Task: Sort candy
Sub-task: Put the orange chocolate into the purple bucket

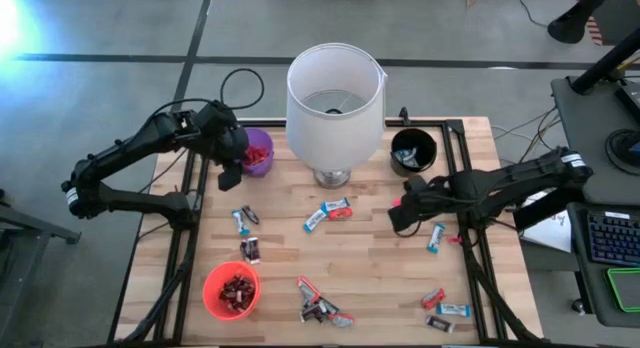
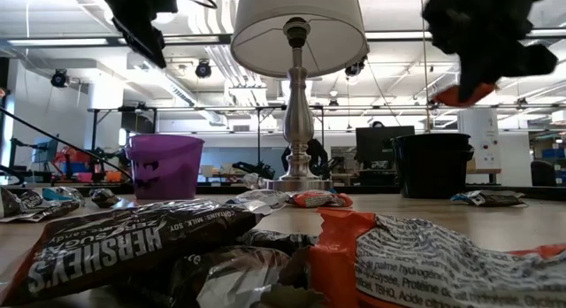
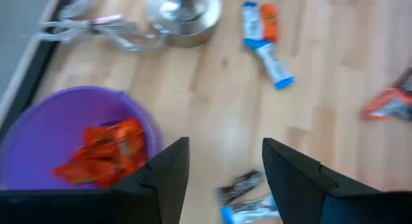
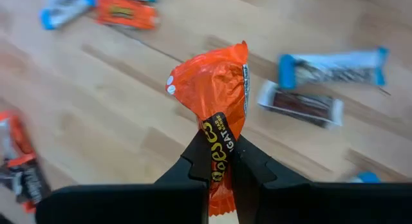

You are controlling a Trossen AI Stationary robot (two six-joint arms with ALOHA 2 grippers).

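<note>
Carrying the orange-wrapped candy (image 4: 215,98) is the step in hand: the right end effector (image 4: 219,161) is clamped on the lower end of that wrapper and holds it clear of the table (image 1: 370,258), right of the lamp (image 1: 335,93). Orange wrappers lie in the purple cup (image 1: 258,151) at the table's far left, so that looks like its bin — a long reach across. To do it well, I would keep the pinch firm, since only the wrapper's tail is gripped, and travel high enough to clear the loose bars below.

The left end effector (image 3: 222,176) hangs beside the purple cup with its fingers apart and nothing between them. It sits in the likely drop zone, so it should back off before the right arm arrives.

The lamp stands mid-table at the back, so passing along its near side looks safer than squeezing behind. The black cup (image 1: 413,150) sits just behind the right arm, the red cup (image 1: 231,291) near the front left edge. Other candy lies scattered — a cluster at front centre (image 1: 320,306), a few near the front right corner (image 1: 445,310), close to the edge.
</note>
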